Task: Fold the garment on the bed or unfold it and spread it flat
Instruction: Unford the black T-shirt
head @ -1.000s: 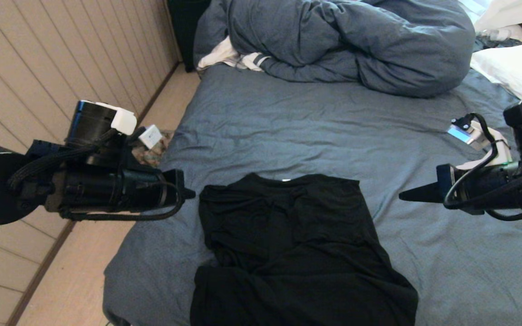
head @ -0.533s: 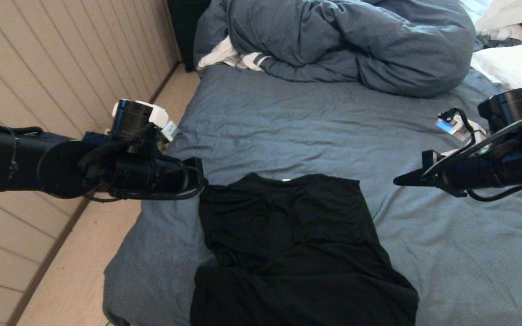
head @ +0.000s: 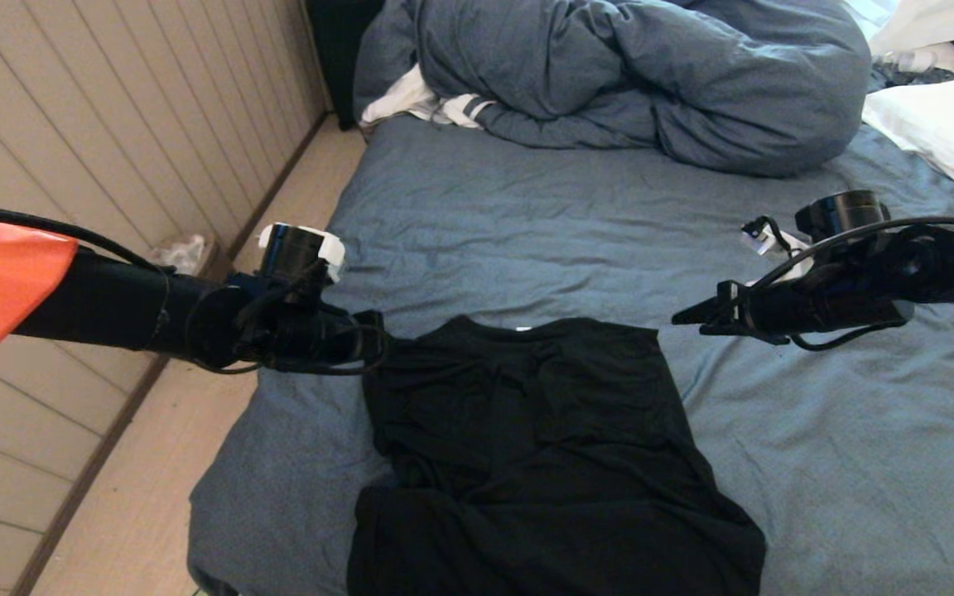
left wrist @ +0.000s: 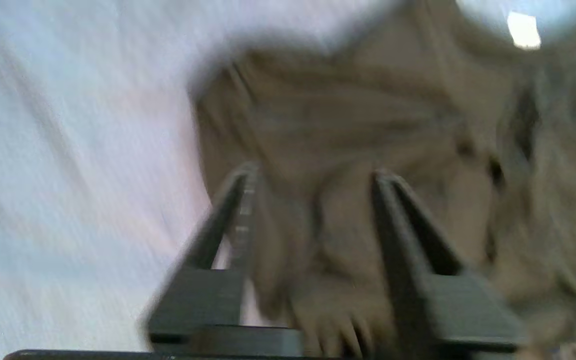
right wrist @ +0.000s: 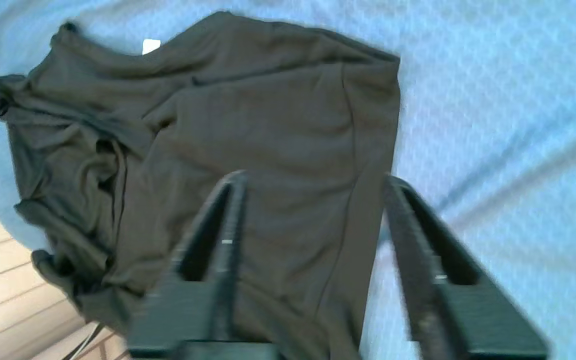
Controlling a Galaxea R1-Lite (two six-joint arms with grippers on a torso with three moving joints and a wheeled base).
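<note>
The garment (head: 527,447), a black T-shirt, lies rumpled on the near part of the bed (head: 527,215), with its collar toward the far side. My left gripper (head: 379,341) hovers at the shirt's far left corner. In the left wrist view the left gripper (left wrist: 314,172) is open, with shirt fabric (left wrist: 368,125) below and between its fingers, not pinched. My right gripper (head: 680,319) hangs just off the shirt's far right corner. In the right wrist view the right gripper (right wrist: 313,177) is open above the shirt's side edge (right wrist: 243,125) and the sheet (right wrist: 493,100).
A bunched blue-grey duvet (head: 651,74) fills the far end of the bed, with a white-and-striped cloth (head: 419,103) beside it and a white pillow (head: 941,124) at the right. A panelled wall (head: 71,124) and a strip of floor (head: 154,497) run along the bed's left side.
Both arms have reached inward toward the shirt's far corners. Both grippers have gone from shut to open.
</note>
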